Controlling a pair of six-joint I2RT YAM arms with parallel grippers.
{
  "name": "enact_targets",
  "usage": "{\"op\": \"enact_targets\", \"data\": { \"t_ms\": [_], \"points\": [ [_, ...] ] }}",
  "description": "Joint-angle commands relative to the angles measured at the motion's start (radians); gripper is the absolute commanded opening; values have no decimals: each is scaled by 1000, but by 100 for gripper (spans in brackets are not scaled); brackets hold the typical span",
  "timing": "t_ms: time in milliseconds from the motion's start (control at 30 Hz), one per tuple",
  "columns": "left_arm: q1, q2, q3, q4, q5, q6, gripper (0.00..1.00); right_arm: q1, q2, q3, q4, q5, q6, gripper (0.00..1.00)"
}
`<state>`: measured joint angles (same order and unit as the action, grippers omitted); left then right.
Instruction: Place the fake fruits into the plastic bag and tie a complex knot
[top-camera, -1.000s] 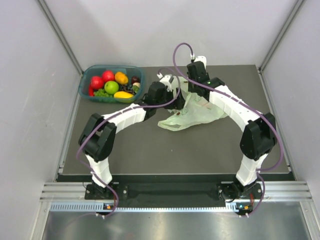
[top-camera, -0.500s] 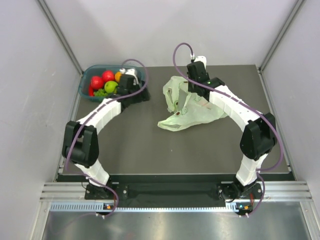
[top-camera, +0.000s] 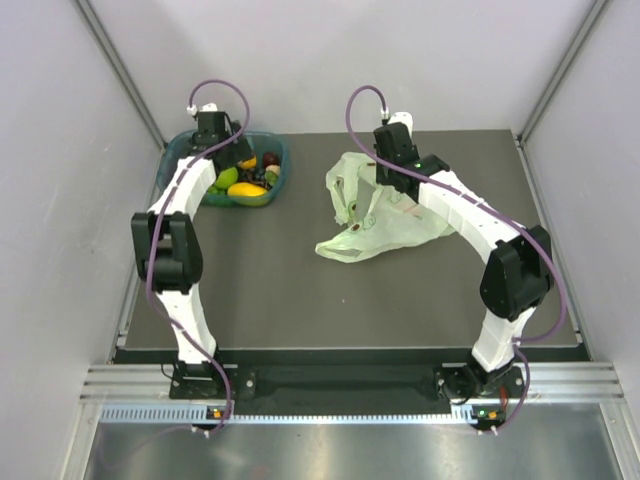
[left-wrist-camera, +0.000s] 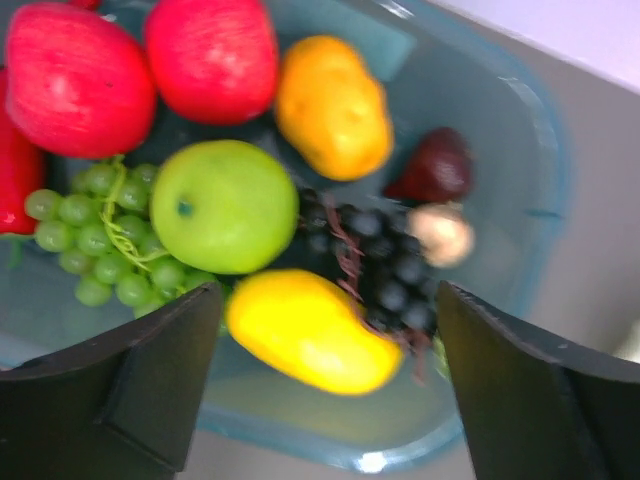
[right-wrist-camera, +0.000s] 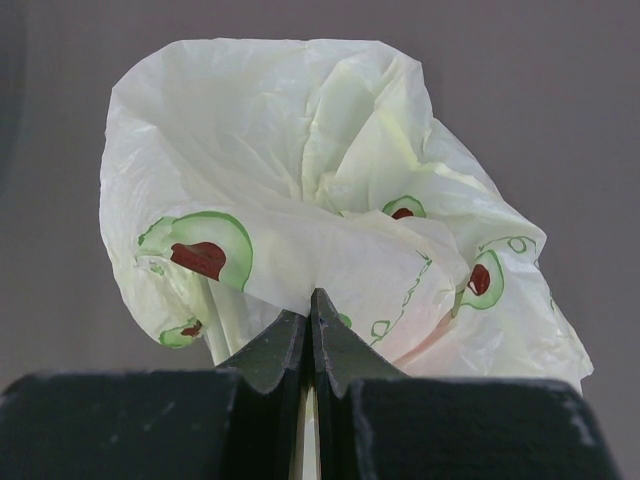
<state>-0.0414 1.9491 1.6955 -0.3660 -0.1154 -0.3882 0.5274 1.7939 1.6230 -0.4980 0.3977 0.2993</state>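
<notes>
From above, the teal tub (top-camera: 283, 165) sits on the desk (top-camera: 300, 300) with the left arm stretched right over it. The plastic bag (top-camera: 390, 225) lies crumpled well to the right of the tub, and the right arm is bent over the bag's upper edge. I can make out no fruit in the bag, and no knot. Through the left wrist camera, the left jaws hang wide open and empty just above the tub. The yellow mango (left-wrist-camera: 310, 330) lies between them, and the green apple (left-wrist-camera: 225, 205), green grapes (left-wrist-camera: 90, 240), two red apples (left-wrist-camera: 75, 80), orange (left-wrist-camera: 332, 105) and dark grapes (left-wrist-camera: 385, 265) are all inside the tub. Through the right wrist camera, the right jaws are pinched tight on a fold of the bag, propping it up in a puffed heap. I'd say the job is barely begun, with all the loading and the tying left.
</notes>
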Motion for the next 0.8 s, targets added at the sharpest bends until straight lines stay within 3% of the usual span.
{"op": "enact_targets", "data": {
  "t_ms": [0,133,333,500,633,767],
  "points": [
    [-5,94,114,-71,-160,52,95,-1,-19,21,35,0,-2,0],
    [2,181,222,-131,-244,81,98,0,-18,24,32,0,-6,0],
    [32,261,273,-145,-202,83,99,-1,-11,28,30,1,-12,0],
    [34,315,293,-137,-173,78,93,-1,-13,29,29,3,-15,0],
    [64,350,311,-136,-97,58,84,0,-13,25,30,4,-14,0],
    [72,346,311,-136,-66,57,62,-1,-18,17,30,10,-14,0]
  ]
}}
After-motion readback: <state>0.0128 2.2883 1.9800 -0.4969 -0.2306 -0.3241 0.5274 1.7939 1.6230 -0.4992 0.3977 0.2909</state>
